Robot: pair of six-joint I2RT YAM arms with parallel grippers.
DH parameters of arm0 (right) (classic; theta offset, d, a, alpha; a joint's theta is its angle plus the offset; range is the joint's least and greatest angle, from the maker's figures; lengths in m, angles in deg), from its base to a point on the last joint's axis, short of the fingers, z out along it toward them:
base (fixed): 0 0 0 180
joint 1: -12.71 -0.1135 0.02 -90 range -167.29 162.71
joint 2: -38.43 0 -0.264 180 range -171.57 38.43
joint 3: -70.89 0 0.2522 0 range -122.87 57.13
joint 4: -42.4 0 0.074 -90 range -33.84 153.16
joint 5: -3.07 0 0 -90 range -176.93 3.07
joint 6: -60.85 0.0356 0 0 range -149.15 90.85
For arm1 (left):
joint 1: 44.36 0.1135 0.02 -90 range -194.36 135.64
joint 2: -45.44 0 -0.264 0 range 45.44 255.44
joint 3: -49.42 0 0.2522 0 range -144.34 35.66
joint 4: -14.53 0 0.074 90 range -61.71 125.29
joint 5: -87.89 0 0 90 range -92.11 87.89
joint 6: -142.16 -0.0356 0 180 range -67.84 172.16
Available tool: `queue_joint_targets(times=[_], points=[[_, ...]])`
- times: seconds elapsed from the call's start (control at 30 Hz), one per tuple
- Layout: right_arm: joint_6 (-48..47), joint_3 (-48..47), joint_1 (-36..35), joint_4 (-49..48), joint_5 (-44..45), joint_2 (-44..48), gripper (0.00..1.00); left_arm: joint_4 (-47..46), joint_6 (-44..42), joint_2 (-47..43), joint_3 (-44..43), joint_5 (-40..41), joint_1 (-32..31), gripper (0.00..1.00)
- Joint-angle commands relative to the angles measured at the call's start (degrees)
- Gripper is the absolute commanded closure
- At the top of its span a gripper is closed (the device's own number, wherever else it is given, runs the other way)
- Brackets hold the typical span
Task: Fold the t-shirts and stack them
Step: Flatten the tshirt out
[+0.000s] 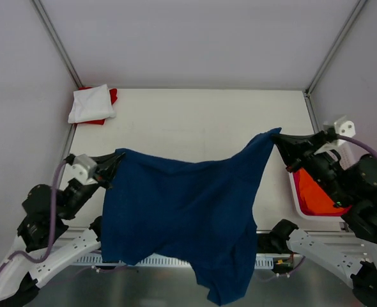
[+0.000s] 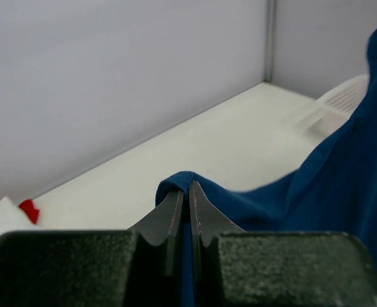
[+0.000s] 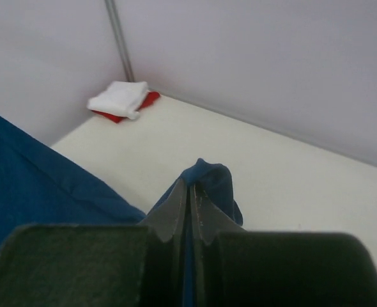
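Navy cloth is clamped between the closed fingers of the left pincer [image 2: 188, 192], and a small fold of the navy t-shirt [image 1: 182, 211] is seen bulging just past the tips. The right pincer [image 3: 190, 188] is likewise pressed tight on another edge of the same garment, with a bunched corner gripped between its fingers.

Between the two pincers the navy t-shirt is held up and spread above the near half of the desk [image 1: 195, 115]. Its top edge is stretched from the left pincer up to the higher right pincer, sagging in the middle, and its lower part is hung down past the near edge of the desk.

Just beside the right arm, an orange t-shirt [image 1: 313, 195] is seen lying in a white basket [image 1: 293, 185] at the right edge of the desk. At the far left corner a folded white t-shirt [image 1: 89, 103] is laid on top of a red t-shirt [image 1: 112, 96], well apart from the held garment.
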Motion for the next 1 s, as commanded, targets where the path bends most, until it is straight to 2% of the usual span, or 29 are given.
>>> queue_joint_targets(times=[0.0,0.23,0.33,0.43,0.47,0.57,0.73,0.97], points=[[-4.3,1.6,-0.2,-4.9,11.6,-1.9,1.00,-9.6,-6.8,3.8,1.4,8.9,-0.2,1.00],[-8.0,7.1,0.2,-8.7,18.6,-6.9,1.00,-20.6,-10.7,15.0,8.7,13.9,0.9,1.00],[-8.8,10.2,1.3,-11.0,19.8,-8.5,1.00,-23.0,-10.0,19.8,10.8,12.6,4.4,1.00],[-8.0,12.6,3.2,-12.9,19.7,-10.6,1.00,-25.4,-6.0,24.9,12.2,9.4,10.6,1.00],[-7.5,13.1,3.6,-13.8,19.1,-11.2,1.00,-25.8,-4.6,26.3,12.2,8.3,13.9,1.00],[-6.3,15.7,5.7,-17.2,18.0,-13.5,1.00,-26.9,-2.1,32.6,11.2,6.3,18.5,1.00],[-5.6,17.5,8.1,-21.6,17.6,-21.1,1.00,-32.0,-0.9,38.5,10.6,6.0,22.5,1.00],[-5.7,12.8,11.0,-24.3,16.8,-35.0,1.00,-40.6,-1.1,50.8,7.6,6.9,27.6,1.00]])
